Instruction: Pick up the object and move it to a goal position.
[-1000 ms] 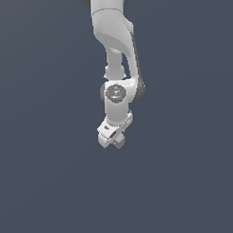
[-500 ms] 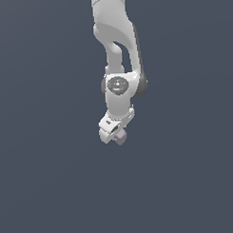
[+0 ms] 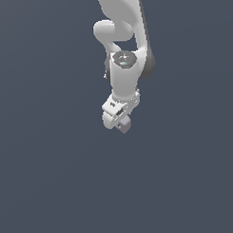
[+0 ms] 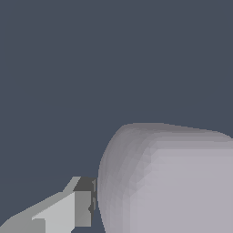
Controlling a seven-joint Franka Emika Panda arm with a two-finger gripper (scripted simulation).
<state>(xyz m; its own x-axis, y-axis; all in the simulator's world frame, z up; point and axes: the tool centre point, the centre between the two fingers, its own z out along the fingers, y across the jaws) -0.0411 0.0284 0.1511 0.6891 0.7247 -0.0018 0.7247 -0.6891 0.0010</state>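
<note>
Up high, the big white robot arm (image 3: 123, 51) came down from the top of the exterior view, a little to that view's right of the middle. It had a fat round joint with a small shiny disc on it, and a dark grey band ran along its far side. All around it there was only a flat, dark blue-grey background (image 3: 49, 178) — no edge, no shadow, so I could not tell how far the arm hung above anything.

At the low end of the arm sat the white gripper (image 3: 119, 124), tipped a bit to one side. Tucked right under it was the small grey-lavender block with rounded edges (image 3: 124, 125). The block was much smaller than the gripper, and only a bit of it peeked out at the bottom, touching the white fingers. The gripper was pinching the block, holding it up in the open with nothing below it.

In the wrist view the same block (image 4: 173, 182) looked huge and very close. It was pale, smooth and soft at its corners, with a lighter flat face and a darker curved side. One finger (image 4: 68, 211) — light grey, with a darker pad at its tip — pressed right against the block's side. The other finger was hidden, so I could not see it. Behind them was only that same plain dark blue-grey.
</note>
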